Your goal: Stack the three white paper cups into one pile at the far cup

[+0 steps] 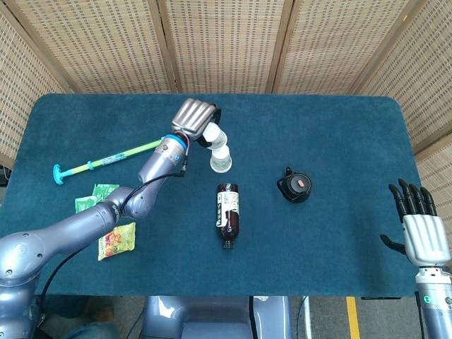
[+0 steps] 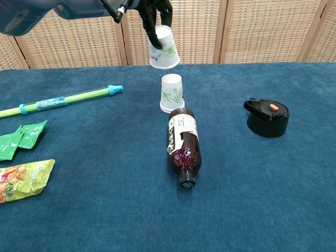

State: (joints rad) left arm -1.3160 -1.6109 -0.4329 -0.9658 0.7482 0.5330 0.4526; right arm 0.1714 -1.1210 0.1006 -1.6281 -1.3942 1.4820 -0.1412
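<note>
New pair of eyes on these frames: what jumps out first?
The left hand holds a white paper cup upside down in the air, just above the far cup standing inverted mid-table. Next, the dark bottle lying on its side just in front of that cup, and the black lid to the right.

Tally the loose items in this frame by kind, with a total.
White paper cups: 2, the held cup and the far cup
Bottle: 1
Black lid: 1
Syringe-like tube: 1
Snack packets: 3
Total: 8
</note>
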